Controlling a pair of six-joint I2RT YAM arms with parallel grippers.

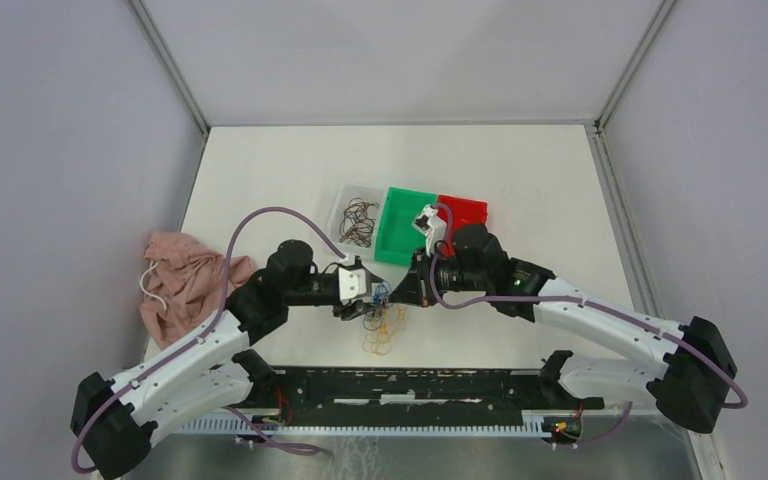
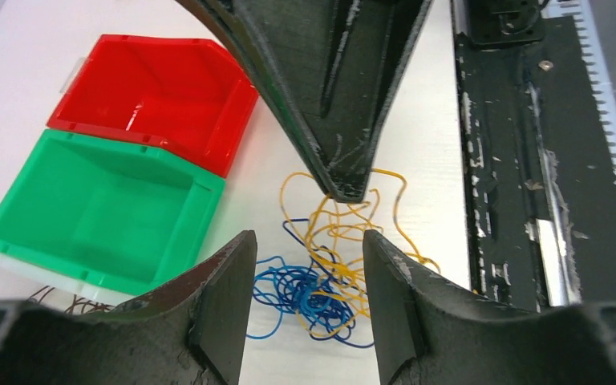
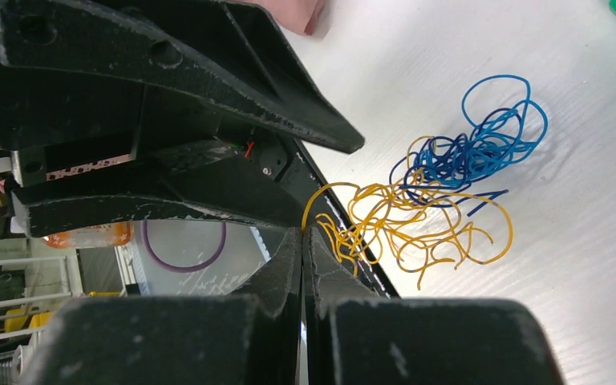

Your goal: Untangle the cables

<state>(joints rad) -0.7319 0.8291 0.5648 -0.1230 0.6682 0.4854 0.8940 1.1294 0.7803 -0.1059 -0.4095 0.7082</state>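
Note:
The cables lie as a blue bundle [image 2: 309, 293] tangled with yellow-orange loops [image 2: 353, 228] on the white table, under the grippers. My left gripper [image 2: 306, 245] is open, with its jaws well above the blue bundle and nothing between them. My right gripper [image 3: 302, 234] is shut, and a yellow strand [image 3: 321, 200] comes out from between its tips. In the left wrist view that right gripper [image 2: 345, 188] points down onto the yellow loops. The blue strands [image 3: 473, 152] sit beyond the yellow ones [image 3: 417, 228]. Dark brown cables [image 1: 358, 220] lie in a clear tray.
A green bin [image 1: 400, 228] and a red bin [image 1: 465, 210] stand side by side behind the grippers, next to the clear tray [image 1: 345, 200]. A pink cloth [image 1: 182, 280] lies at the table's left edge. A black rail [image 2: 513, 160] runs along the near edge.

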